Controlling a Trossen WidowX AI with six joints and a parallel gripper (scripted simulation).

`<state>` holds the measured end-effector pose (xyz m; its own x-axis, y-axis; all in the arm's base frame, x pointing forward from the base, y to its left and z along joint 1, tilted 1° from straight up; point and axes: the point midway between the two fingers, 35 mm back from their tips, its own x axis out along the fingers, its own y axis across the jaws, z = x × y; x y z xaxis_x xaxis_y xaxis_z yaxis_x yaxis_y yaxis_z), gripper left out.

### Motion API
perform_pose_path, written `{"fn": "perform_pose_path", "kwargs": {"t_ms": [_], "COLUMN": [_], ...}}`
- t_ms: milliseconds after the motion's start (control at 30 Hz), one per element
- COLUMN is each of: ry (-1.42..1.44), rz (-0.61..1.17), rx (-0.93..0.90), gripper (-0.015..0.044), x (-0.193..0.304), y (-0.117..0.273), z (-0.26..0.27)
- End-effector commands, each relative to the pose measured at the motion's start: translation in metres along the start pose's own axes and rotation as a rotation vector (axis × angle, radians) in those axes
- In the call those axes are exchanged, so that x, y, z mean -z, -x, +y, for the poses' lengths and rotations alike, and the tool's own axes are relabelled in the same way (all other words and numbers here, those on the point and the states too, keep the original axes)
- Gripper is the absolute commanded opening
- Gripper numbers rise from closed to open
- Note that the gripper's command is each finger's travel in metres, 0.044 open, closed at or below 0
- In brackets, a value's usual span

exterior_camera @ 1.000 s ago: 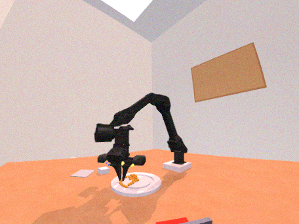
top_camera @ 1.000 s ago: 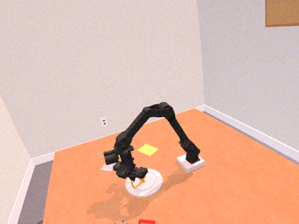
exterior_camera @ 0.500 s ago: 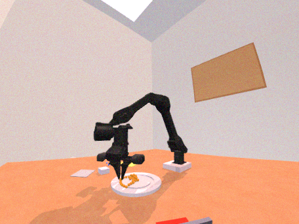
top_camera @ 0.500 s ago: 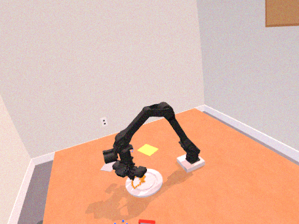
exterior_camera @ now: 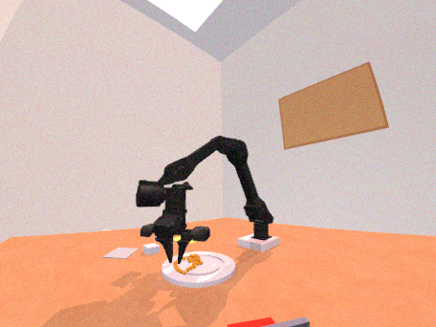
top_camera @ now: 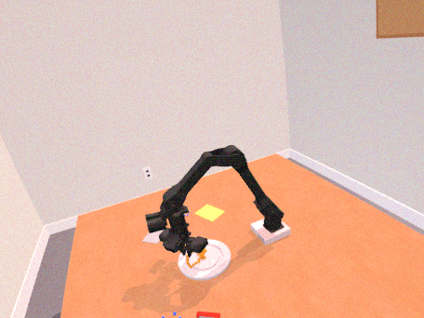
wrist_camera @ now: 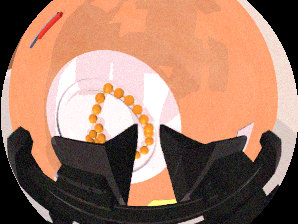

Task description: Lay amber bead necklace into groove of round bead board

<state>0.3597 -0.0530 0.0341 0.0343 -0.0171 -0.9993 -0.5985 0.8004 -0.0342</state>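
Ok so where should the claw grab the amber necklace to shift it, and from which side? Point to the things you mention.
I'd pinch the single strand of the amber necklace (top_camera: 193, 265) (exterior_camera: 182, 272) (wrist_camera: 129, 100) on its open curve, away from the bunched beads. Come straight down from above, the claw's fingers straddling the strand: it lies low on the white board (top_camera: 218, 271) (exterior_camera: 225, 275) (wrist_camera: 75, 82), leaving little to grip sideways.
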Motion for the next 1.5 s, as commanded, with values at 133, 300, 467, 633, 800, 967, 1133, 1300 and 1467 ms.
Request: {"fn": "perform_pose_path", "kwargs": {"t_ms": [133,300,467,633,800,967,1133,1300,1467], "ry": [0.0,0.001,0.005,0.005,0.005,-0.039,-0.363,-0.529,-0.529], "rz": [0.0,0.001,-0.001,-0.001,-0.001,-0.001,-0.003,-0.002,-0.002], "rx": [0.0,-0.001,-0.001,-0.001,-0.001,-0.002,-0.005,-0.007,-0.007], "gripper": [0.0315,0.044,0.044,0.044,0.044,0.0387,0.0256,0.0125,0.012], "x": [0.0,0.0,0.0,0.0,0.0,-0.003,-0.022,-0.03,-0.03], "y": [0.001,0.002,0.005,0.005,0.005,0.008,0.027,0.037,0.037], "z": [0.0,0.0,0.0,0.0,0.0,0.004,0.032,0.047,0.047]}}
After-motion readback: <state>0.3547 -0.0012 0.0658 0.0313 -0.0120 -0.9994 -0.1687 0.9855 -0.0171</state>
